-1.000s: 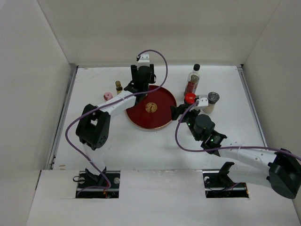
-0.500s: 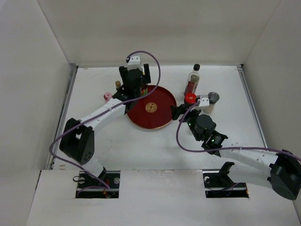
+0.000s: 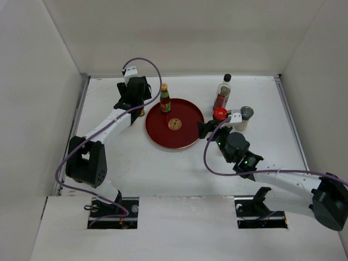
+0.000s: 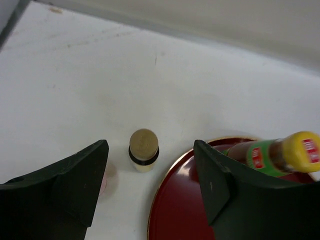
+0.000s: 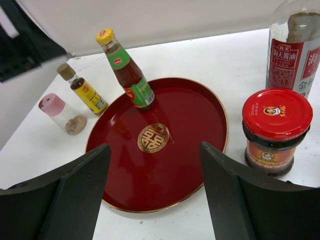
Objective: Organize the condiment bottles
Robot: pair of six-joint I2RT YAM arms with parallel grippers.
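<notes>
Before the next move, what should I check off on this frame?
1. Yellow-capped red sauce bottle upright on round red tray: ok.
2. Left gripper open and empty: ok.
3. Small yellow tan-capped bottle upright, seen between the left fingers: ok.
4. Pink-capped clear shaker clear of left finger: cannot tell.
5. Right gripper open; red-lidded glass jar upright, off the tray: ok.
</notes>
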